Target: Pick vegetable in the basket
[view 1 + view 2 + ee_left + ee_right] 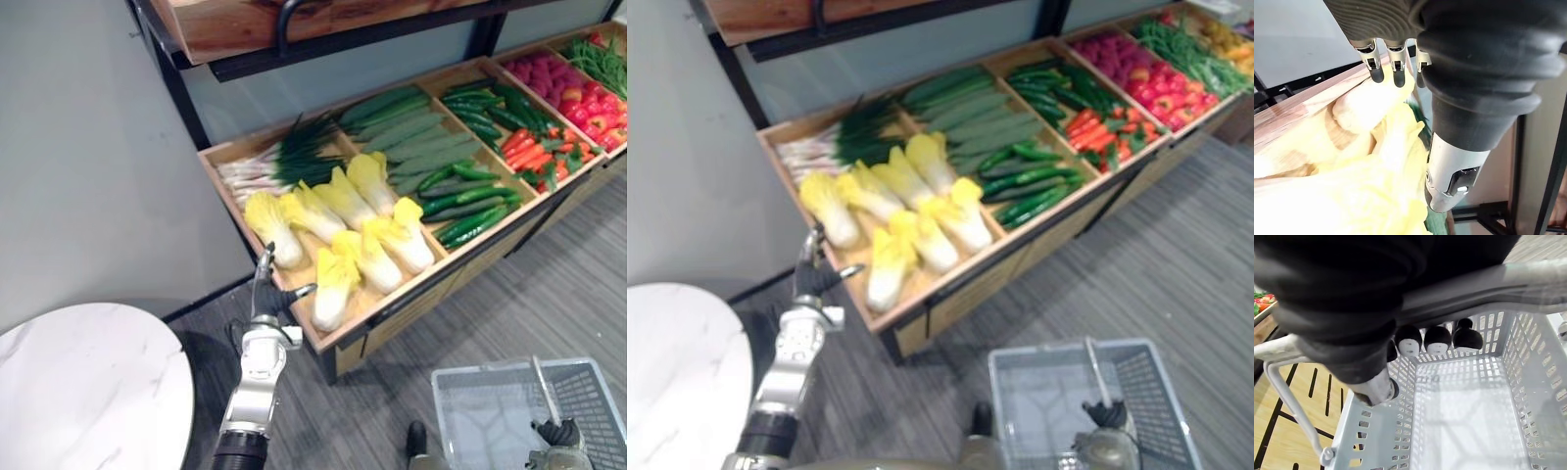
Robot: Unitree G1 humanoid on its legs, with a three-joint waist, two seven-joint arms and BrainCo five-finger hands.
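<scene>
Several pale yellow cabbages (333, 279) lie in the front left compartment of a wooden produce shelf (384, 294). My left hand (266, 294) stands open at the shelf's front left corner, fingers pointing level forward and thumb pointing toward the nearest cabbage. In the left wrist view its fingertips (1396, 74) hover just above a cabbage (1376, 161) without touching it. A grey plastic basket (468, 374) hangs low at the right with nothing inside. My right hand (560, 433) is shut on the basket's handle (1528, 276), fingers (1437, 340) curled round it.
Other shelf compartments hold green onions (284, 159), long green gourds (411, 132), green peppers (470, 201), carrots (529, 152) and red vegetables (573, 93). A second wooden shelf (294, 22) overhangs above. A round white marble table (88, 392) stands at lower left, below a grey wall.
</scene>
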